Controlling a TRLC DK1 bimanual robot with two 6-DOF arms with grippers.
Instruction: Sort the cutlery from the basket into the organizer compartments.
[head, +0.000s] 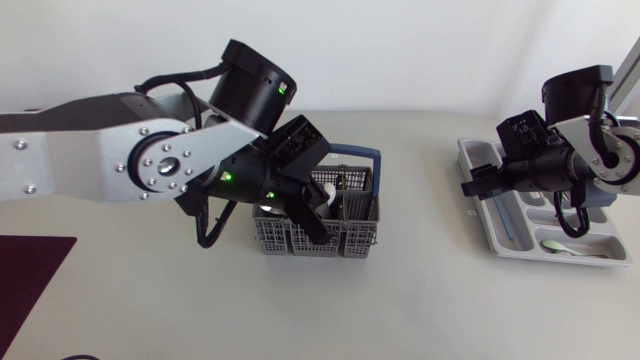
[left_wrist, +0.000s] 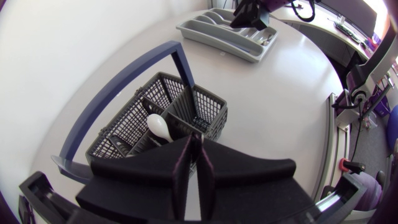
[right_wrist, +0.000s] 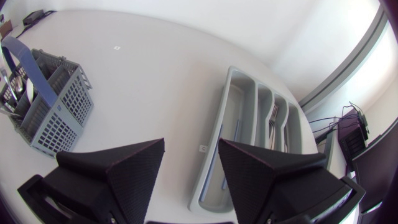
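Note:
A grey mesh basket (head: 345, 236) with a blue handle (head: 358, 152) stands mid-table. My left gripper (head: 308, 212) is above it, shut. In the left wrist view its fingers (left_wrist: 194, 163) are pressed together above the basket (left_wrist: 208, 111), and a white spoon's bowl (left_wrist: 158, 127) stands just beside the tips. Whether the spoon's handle is pinched is hidden. The grey organizer (head: 487, 238) lies at the right and holds a pale green spoon (head: 563, 247). My right gripper (head: 478, 186) hangs open and empty over the organizer's left edge (right_wrist: 219, 134). Forks (right_wrist: 273, 121) lie in one compartment.
A dark maroon mat (head: 30, 270) lies at the front left corner. Bare table stretches between the basket (right_wrist: 53, 109) and the organizer (left_wrist: 224, 32). More cutlery stands in the basket's other compartments.

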